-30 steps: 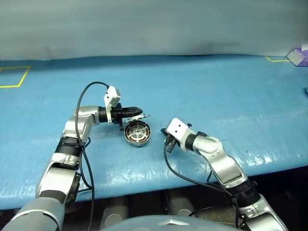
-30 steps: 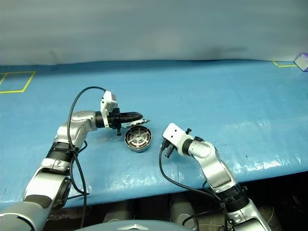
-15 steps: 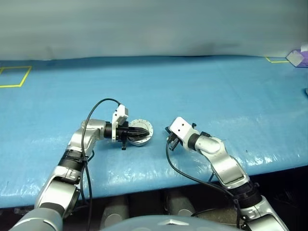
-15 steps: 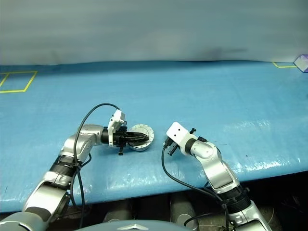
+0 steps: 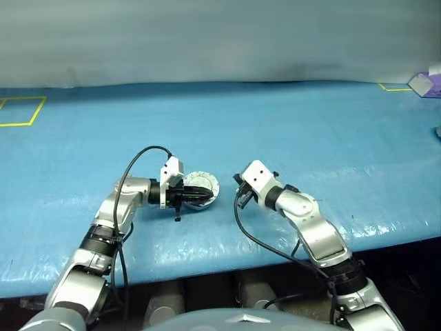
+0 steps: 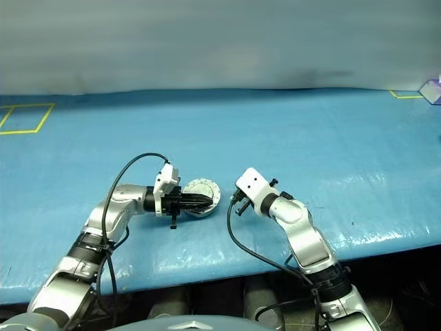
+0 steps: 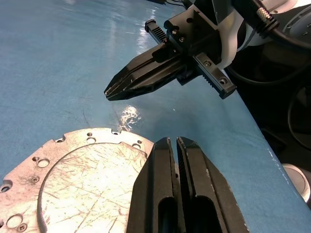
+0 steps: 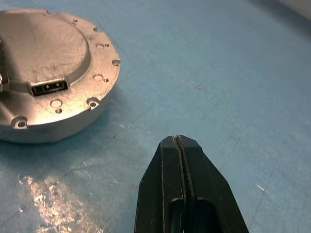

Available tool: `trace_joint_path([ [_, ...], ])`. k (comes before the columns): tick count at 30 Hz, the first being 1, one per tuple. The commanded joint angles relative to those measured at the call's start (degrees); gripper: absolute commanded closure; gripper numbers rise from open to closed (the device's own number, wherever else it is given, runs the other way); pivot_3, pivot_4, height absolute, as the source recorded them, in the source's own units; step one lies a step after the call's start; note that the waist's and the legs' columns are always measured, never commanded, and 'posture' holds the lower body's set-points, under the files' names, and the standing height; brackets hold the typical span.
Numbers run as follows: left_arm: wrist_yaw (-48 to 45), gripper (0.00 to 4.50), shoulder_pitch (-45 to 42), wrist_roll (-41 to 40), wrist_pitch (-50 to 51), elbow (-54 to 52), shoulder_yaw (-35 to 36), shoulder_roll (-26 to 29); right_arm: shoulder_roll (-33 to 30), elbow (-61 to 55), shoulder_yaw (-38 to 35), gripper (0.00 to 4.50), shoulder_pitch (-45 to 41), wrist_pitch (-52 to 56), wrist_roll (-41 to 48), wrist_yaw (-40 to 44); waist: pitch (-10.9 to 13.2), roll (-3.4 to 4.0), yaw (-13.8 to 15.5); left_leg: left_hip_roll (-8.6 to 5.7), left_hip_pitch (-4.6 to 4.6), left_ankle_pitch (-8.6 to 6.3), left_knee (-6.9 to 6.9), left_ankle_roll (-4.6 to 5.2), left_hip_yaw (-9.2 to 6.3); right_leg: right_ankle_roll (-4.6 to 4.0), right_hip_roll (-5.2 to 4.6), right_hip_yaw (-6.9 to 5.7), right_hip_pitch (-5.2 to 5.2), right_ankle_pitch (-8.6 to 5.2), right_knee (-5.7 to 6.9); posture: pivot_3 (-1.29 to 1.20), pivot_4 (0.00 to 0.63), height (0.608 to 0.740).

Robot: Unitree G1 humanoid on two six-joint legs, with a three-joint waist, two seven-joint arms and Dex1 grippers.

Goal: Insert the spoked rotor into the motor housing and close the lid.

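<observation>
The left gripper [image 5: 200, 194] covers the near part of the lid [image 5: 205, 181]. The housing's inside is hidden beneath it. A purple object [image 5: 426, 83] far right is cut off.

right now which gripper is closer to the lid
Left. The left gripper, shut, lies over the closed lid. The right gripper, also shut, sits off to the lid's right with bare table between them.
</observation>
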Motion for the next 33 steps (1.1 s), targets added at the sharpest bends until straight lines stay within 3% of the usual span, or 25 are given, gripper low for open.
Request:
trace_joint_path([
  [1,3.3,4.3,2.6,1.3,-0.9,0.3,0.7,-0.2,2.1,-1.0,-2.7,4.5,-1.6,-2.0,2.4,-1.1,0.0,0.0,0.0,0.0,0.0,0.0,0.0,0.0,0.0,0.0,0.0,0.0,0.0,0.0,0.0,0.0,0.15,0.74],
  [13,17.1,4.3,11.3,-4.8,-5.3,-17.3,11.2,-4.6,7.8,3.4,-3.6,4.5,-3.9,-4.9,10.8,2.8,0.0,0.03,0.0,0.01,-0.09,-0.01,-0.1,0.01,-0.01,0.0,-0.02,-0.01,-0.07,0.0,-0.07,0.0,0.15,0.74],
  [18,21.1,4.35,16.5,-4.2,-5.6,-21.4,12.5,-4.0,9.4,5.5,-0.4,3.37,-4.3,-6.1,11.0,4.6,0.0,0.05,0.0,0.01,-0.09,-0.02,-0.11,0.01,0.0,-0.01,-0.03,-0.01,-0.08,-0.01,-0.07,0.0,0.15,0.74],
  [28,25.4,4.35,23.1,-0.1,-4.4,-24.0,10.8,0.1,12.3,7.8,1.8,0.04,-4.6,-8.5,11.5,6.1,0.1,0.14,0.0,0.01,-0.11,-0.02,-0.11,-0.01,0.01,-0.03,-0.05,-0.02,-0.13,-0.03,-0.07,0.0,0.15,0.74],
  [33,26.5,4.35,23.6,0.4,-5.1,-23.9,10.3,0.2,12.7,9.5,3.4,0.04,-4.6,-9.2,10.1,5.6,0.1,0.15,0.0,0.01,-0.13,-0.02,-0.12,-0.01,0.01,-0.03,-0.08,-0.05,-0.16,-0.03,-0.08,0.0,0.15,0.74],
])
